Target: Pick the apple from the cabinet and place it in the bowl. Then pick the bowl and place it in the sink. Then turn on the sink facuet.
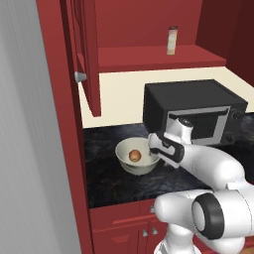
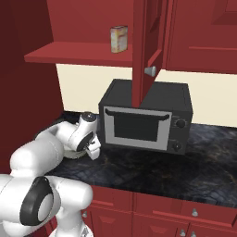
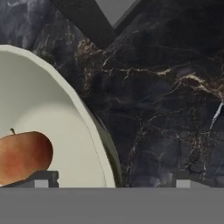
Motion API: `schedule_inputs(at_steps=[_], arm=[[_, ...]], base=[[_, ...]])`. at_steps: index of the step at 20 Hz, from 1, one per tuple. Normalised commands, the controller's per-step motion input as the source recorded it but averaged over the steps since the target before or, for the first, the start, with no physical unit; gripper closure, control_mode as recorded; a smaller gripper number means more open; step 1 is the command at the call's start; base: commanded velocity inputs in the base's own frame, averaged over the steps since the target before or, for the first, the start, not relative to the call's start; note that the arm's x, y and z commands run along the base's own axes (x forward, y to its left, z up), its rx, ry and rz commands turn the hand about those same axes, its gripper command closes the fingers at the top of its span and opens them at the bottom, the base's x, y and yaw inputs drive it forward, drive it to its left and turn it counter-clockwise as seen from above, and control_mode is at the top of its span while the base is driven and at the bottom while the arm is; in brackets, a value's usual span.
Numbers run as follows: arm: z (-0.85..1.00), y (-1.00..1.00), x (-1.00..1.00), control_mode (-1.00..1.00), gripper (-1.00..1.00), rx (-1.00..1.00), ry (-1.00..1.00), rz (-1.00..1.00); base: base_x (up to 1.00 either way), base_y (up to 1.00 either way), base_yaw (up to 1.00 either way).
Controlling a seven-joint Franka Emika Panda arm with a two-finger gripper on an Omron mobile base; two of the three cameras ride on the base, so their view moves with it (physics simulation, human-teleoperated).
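Closest to my hand camera is the rim of the bowl (image 3: 87, 127), curving up between my two finger tips, with the apple (image 3: 24, 155) lying inside on the bowl's floor and the dark marbled counter (image 3: 162, 113) outside it. My gripper (image 3: 113, 180) is spread wide and holds nothing; one tip sits over the inside of the bowl near the apple, the other over bare counter, so the wall of the bowl runs through the gap between them. That straddle is what the coming move turns on, as I judge it: the apple is already in the bowl, so the next step is to take the bowl by its rim, and the rim lies nearly straight ahead of my open fingers. From the left base view my gripper (image 1: 158, 147) hangs at the bowl's (image 1: 124, 154) right edge, on the microwave (image 1: 193, 111) side, with the apple (image 1: 134, 156) near the middle of the bowl, just beside my inner finger. I would come straight down and close across the wall, keeping the inner finger clear of the fruit. The cabinet (image 1: 87, 54) door stands open above, and the sink lies somewhere beyond these views.
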Motion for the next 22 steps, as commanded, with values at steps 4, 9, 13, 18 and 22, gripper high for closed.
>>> schedule_inputs(at_steps=[4, 9, 13, 18, 22], arm=[[-0.23, 0.07, 0.0, -1.0, 1.0, 0.03, 0.0, -0.01], [-0.29, 0.0, -0.01, -1.0, 1.0, 0.01, 0.0, -0.02], [-0.12, 0.0, -0.29, -1.0, 1.0, 0.0, -0.01, -0.09], [0.36, -0.09, -0.74, -1.0, 1.0, 0.06, -0.02, -0.11], [0.88, -0.09, -0.96, -1.0, 1.0, 0.04, 0.0, 0.0]], base=[[0.0, 0.0, 0.0], [0.0, 0.0, 0.0], [0.0, 0.0, 0.0], [0.0, 0.0, 0.0], [0.0, 0.0, 0.0]])
